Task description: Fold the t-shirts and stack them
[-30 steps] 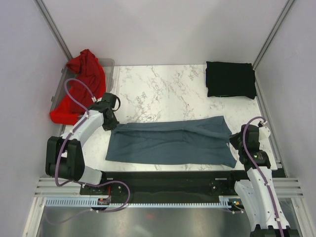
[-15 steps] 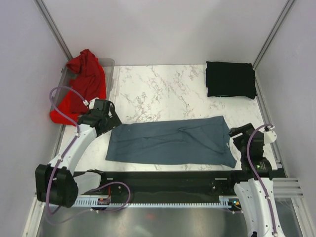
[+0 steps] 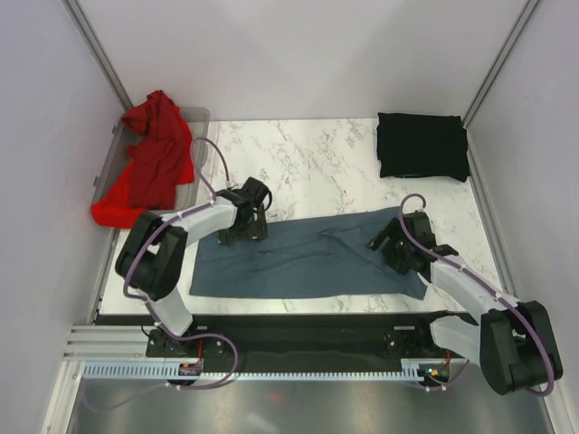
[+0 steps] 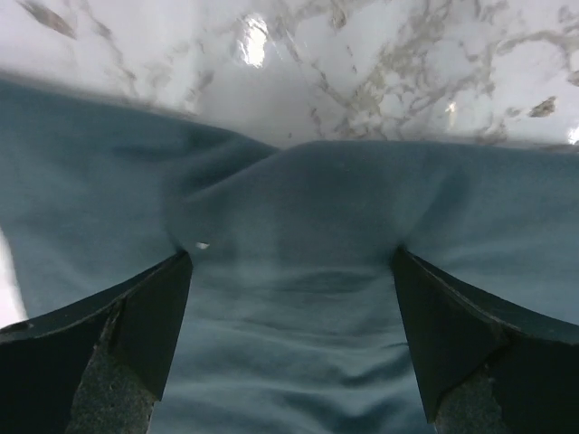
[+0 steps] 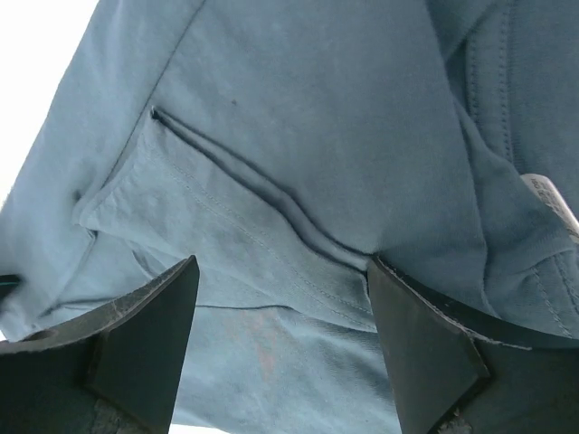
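L end effector (image 4: 289, 262) & R end effector (image 5: 282, 269) both spread wide, tips on blue-grey t-shirt (image 3: 308, 262); white tag (image 5: 545, 192) unreadable.

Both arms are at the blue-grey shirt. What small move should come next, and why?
Probably keep both jaws open and turn the shirt on the table. The left gripper and right gripper each stand open with fingertips seemingly down on the blue-grey shirt and cloth lying between them, so sliding the hands would turn it without a pinch.

Bright even light (glare on the marble table (image 4: 255, 41)); wrist views soft.
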Controlling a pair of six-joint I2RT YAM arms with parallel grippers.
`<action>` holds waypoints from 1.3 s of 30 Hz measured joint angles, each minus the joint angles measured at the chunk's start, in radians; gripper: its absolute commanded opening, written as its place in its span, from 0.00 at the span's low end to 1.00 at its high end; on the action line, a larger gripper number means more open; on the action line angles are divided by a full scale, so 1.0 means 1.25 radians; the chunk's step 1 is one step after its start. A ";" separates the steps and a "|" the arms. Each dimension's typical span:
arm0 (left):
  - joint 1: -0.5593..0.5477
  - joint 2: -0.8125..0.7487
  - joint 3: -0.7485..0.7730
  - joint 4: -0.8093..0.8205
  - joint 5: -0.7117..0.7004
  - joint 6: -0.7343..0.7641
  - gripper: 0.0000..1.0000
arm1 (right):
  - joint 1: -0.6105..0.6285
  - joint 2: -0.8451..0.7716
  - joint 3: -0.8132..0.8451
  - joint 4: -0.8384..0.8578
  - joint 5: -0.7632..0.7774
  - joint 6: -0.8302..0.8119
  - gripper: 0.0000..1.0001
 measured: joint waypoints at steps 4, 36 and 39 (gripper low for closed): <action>0.003 0.048 0.014 0.009 0.002 0.005 0.99 | 0.005 0.088 0.040 0.050 0.000 0.005 0.85; -0.286 -0.203 -0.132 0.054 0.199 -0.327 1.00 | 0.080 1.357 1.626 0.071 -0.221 -0.057 0.90; -0.302 -0.294 -0.107 0.014 0.179 -0.333 1.00 | 0.070 1.356 1.627 0.079 -0.253 -0.081 0.95</action>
